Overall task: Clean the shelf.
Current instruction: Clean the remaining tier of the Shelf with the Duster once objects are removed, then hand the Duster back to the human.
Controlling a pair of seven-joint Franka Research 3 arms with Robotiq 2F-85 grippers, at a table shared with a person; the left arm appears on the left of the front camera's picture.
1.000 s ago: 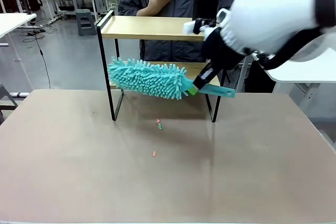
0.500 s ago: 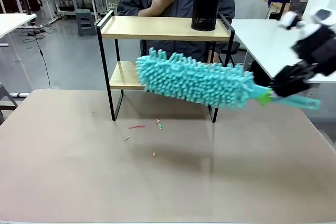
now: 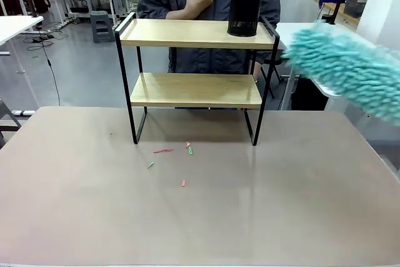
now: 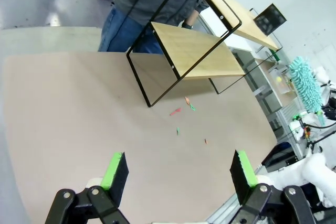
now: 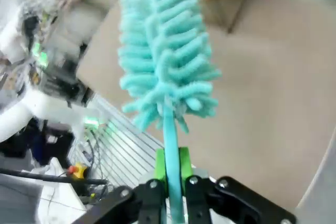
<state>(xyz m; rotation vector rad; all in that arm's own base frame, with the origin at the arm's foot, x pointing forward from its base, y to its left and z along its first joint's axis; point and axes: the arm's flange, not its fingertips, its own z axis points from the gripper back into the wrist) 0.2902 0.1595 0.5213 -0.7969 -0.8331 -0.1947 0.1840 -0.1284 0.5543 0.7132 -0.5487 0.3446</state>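
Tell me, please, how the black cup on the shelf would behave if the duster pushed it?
The black cup stands upright, taller than wide, so a high push from the duster would likely tip it. Being round, it might then roll off the shelf.

Front level, facing shelf (image 3: 194, 89); left wrist overlooks same shelf

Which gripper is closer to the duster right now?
Right. The right gripper is shut on the handle of the duster. The left gripper hangs open over the table, with the duster far off past the table's edge.
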